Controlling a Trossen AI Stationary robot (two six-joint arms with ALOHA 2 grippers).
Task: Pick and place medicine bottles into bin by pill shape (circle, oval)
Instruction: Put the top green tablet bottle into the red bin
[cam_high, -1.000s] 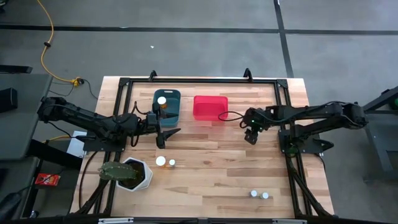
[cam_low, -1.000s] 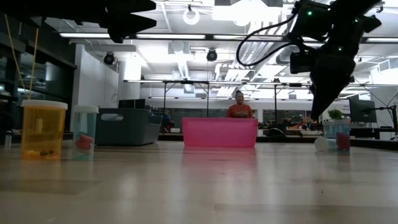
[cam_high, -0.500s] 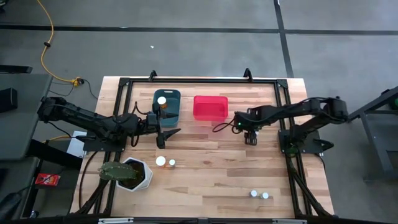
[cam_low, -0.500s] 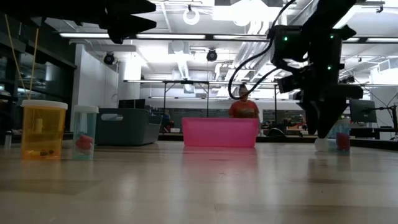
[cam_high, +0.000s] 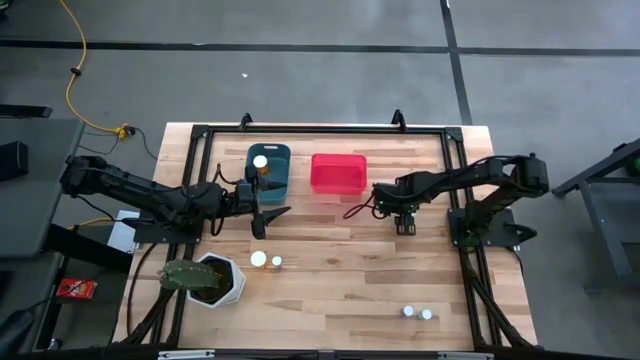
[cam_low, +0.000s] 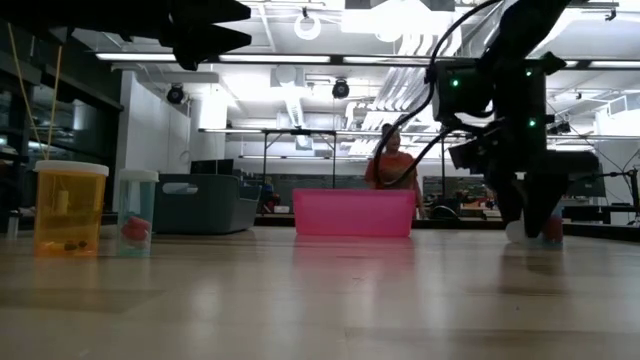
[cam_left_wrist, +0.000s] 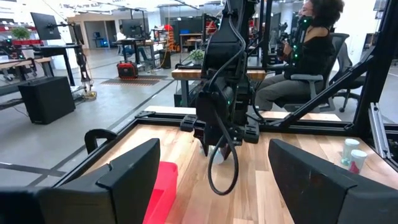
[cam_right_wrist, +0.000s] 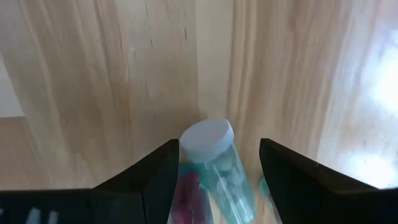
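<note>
Going left to right with the red bin as your anchor: your left end effector hangs above the desk just left of the red bin, beside the teal bin, fingers spread wide and holding nothing. The teal bin already has a white-capped bottle in it. Toward the desk's near edge from there, two more bottles stand upright next to the white plant pot. Another pair sits well off toward the near right corner.

The bit that matters: your right end effector is down low just right of the red bin, and in the right wrist view a clear teal-tinted bottle with a white cap sits right between its fingers. Fingers are wide apart, one on each side, not pinching yet. The bottle's long axis runs roughly square to the direction the end effector points, cap toward the far end. I'd guess it's lying on its side and you're coming down over it, but the wrist view alone doesn't settle it.

So the right arm is clearly the nearer one, already straddling it. I'd say closing is the next move. The red bin is close by, though you can't read the pill shape for sure from here.
</note>
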